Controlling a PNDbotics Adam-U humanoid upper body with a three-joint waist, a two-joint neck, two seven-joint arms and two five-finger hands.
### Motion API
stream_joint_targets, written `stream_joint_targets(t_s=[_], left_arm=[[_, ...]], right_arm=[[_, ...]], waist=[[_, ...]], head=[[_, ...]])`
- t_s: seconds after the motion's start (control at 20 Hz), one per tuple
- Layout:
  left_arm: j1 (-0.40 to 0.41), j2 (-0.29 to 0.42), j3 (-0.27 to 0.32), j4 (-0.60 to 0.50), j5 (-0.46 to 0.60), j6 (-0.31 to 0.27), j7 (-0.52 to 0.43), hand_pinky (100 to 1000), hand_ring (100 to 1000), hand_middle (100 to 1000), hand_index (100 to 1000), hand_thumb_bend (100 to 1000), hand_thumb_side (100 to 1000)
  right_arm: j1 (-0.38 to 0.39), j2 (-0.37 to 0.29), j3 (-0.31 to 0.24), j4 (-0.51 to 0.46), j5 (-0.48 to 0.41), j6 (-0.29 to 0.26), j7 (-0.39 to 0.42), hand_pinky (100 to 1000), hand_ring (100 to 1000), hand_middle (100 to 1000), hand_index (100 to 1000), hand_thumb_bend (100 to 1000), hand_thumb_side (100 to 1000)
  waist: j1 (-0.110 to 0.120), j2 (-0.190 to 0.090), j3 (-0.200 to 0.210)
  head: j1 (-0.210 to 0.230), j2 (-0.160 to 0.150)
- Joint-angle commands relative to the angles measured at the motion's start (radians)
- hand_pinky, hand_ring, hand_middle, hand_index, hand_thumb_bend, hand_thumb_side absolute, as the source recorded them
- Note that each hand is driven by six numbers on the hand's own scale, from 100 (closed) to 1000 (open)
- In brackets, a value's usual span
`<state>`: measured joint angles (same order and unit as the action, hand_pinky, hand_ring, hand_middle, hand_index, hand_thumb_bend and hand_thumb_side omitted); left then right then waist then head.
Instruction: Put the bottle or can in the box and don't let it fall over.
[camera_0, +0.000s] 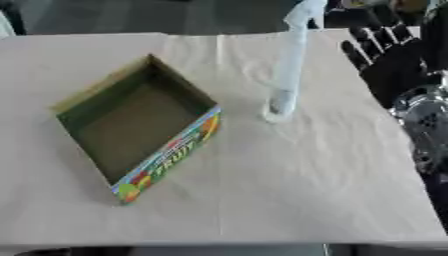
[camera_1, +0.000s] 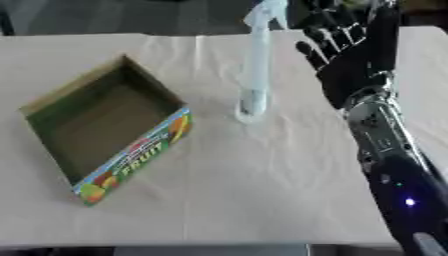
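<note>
A tall, slim, pale translucent bottle (camera_0: 289, 65) stands upright on the cloth-covered table, just right of the box. The open cardboard box (camera_0: 136, 125) lies left of centre, empty inside, with a colourful fruit print on its near side. My right hand (camera_1: 350, 50) hangs open to the right of the bottle, fingers straight and pointing away, a short gap from it and not touching. My left hand shows in neither view.
The beige cloth (camera_0: 289, 190) covers the table (camera_0: 219, 239), whose front edge runs along the bottom. My right forearm (camera_1: 385, 145) reaches in along the right side. Dark floor lies beyond the far table edge.
</note>
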<state>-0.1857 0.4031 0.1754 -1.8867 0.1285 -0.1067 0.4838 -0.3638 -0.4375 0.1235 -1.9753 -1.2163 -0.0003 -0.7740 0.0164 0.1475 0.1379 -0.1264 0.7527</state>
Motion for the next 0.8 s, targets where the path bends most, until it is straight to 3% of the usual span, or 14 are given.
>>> stream_joint_targets(t_s=[0.05, 0.2, 0.35, 0.55, 0.7, 0.8], left_arm=[[-0.01, 0.024, 0.006, -0.017, 0.0, -0.001, -0.002, 971, 934, 822, 807, 596, 680], [-0.011, 0.024, 0.006, -0.017, 0.0, -0.001, -0.002, 972, 934, 822, 807, 595, 680], [-0.012, 0.024, 0.005, -0.017, 0.0, -0.001, -0.002, 971, 934, 821, 807, 594, 679], [-0.012, 0.026, 0.005, -0.017, 0.0, -0.001, -0.002, 971, 934, 821, 807, 593, 679], [-0.013, 0.027, 0.005, -0.018, 0.001, -0.001, -0.002, 970, 933, 820, 807, 592, 679], [-0.014, 0.027, 0.004, -0.018, 0.001, -0.001, -0.002, 970, 933, 820, 807, 591, 679]], right_arm=[[-0.006, -0.014, -0.011, -0.025, 0.001, 0.0, -0.048, 100, 159, 241, 1000, 423, 595], [-0.001, -0.003, -0.01, -0.025, 0.005, 0.004, -0.081, 100, 100, 100, 1000, 445, 602], [0.005, 0.003, -0.008, -0.025, -0.015, 0.001, -0.102, 100, 100, 100, 1000, 438, 602], [0.016, 0.014, -0.001, -0.025, -0.053, -0.008, -0.12, 100, 100, 100, 1000, 404, 667], [0.023, 0.022, 0.009, -0.025, -0.086, -0.009, -0.128, 100, 100, 100, 1000, 383, 742], [0.026, 0.028, 0.016, -0.023, -0.101, -0.008, -0.132, 100, 100, 100, 1000, 329, 883]], waist=[[0.002, -0.017, 0.001], [0.002, -0.017, 0.0], [0.002, -0.018, -0.001], [0.002, -0.019, -0.001], [0.002, -0.019, -0.001], [0.002, -0.02, 0.0]], head=[[0.0, -0.009], [0.003, -0.008], [0.006, -0.008], [0.008, -0.006], [0.009, -0.005], [0.009, -0.005]])
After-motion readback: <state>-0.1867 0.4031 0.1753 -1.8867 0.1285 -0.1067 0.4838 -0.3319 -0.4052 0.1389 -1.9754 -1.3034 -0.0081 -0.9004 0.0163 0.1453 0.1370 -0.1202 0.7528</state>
